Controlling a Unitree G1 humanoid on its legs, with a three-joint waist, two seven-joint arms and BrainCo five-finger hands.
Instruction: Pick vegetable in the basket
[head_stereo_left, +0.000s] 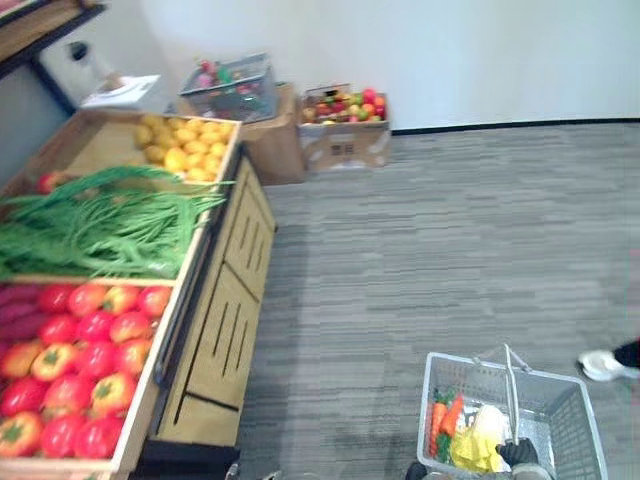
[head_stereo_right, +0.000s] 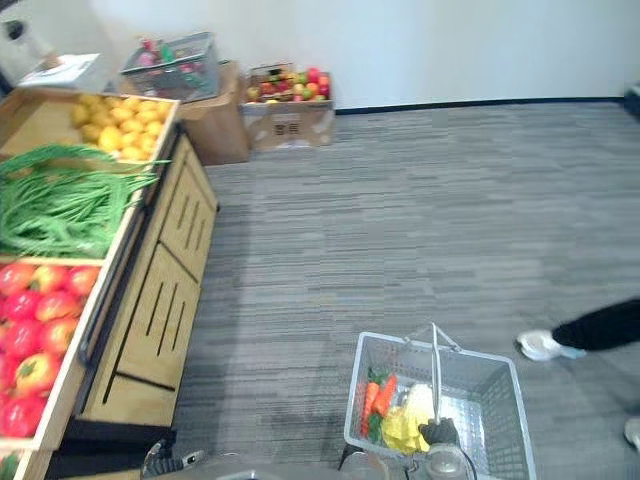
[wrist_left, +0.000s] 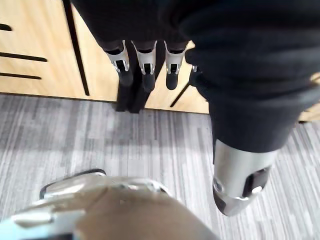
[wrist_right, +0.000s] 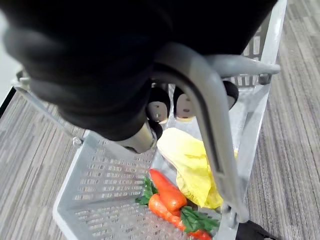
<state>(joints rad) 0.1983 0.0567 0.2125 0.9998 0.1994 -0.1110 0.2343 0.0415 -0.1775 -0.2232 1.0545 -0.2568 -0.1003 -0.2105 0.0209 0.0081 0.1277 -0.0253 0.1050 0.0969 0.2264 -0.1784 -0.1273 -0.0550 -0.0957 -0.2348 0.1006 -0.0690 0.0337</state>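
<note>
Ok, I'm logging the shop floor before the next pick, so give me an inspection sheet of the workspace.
Surface: grey carpet floor, wooden stand at the left.
Job's things: basket holds carrots and a yellow leafy vegetable; stand bins hold green beans, red peppers, yellow produce.
Clutter: cardboard boxes of fruit by the wall.
Hands: right hand curled round the basket's handle; left hand open, by the stand's front.
Cables: nothing seen.
Surroundings: a person's shoe right of the basket.

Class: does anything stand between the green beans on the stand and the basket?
Nothing visible: bare carpet lies between the green beans and the basket. Only its raised handle, gripped by the right hand, crosses the open top.
</note>
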